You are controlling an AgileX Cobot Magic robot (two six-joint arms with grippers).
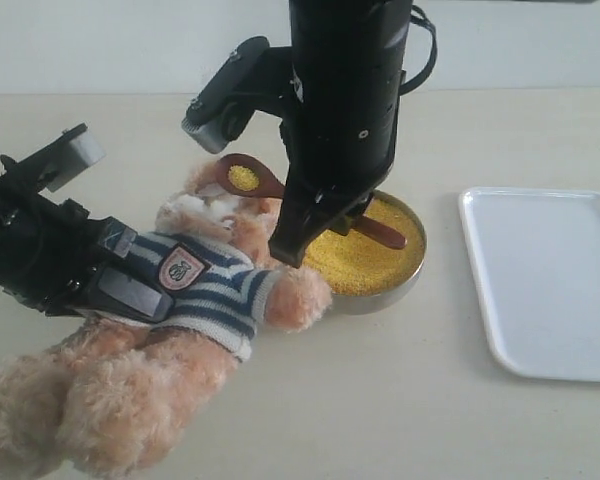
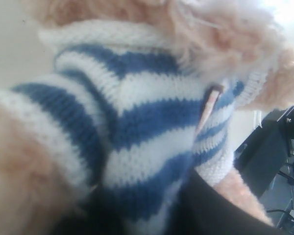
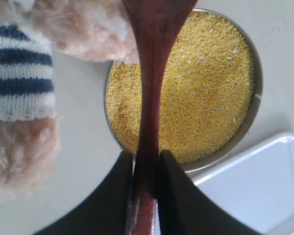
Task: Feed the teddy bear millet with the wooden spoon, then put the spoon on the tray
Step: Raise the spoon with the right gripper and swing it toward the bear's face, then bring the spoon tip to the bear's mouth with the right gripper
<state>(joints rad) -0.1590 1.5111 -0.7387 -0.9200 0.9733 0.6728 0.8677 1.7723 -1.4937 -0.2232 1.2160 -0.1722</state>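
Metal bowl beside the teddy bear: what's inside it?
Bright yellow millet fills the metal bowl almost to its rim. The grain covers the bottom, and the wooden spoon, clamped in the right gripper, crosses above it and hides a strip.

Your exterior view is bright and evenly lit from above, with only soft, faint shadows under the teddy bear [image 1: 195,290] and the metal bowl [image 1: 405,288]. The tray [image 1: 550,280] is almost washed out against the pale table [image 1: 380,400]. Your left wrist view is the weakest: the striped shirt [image 2: 147,127] sits too close, soft and unfocused, and one corner blows out to white. In the right wrist view the millet [image 3: 206,98] is crisp, while the wooden spoon [image 3: 154,73] and the dark fingers [image 3: 112,196] of the right gripper [image 3: 146,161] blur near the lens.
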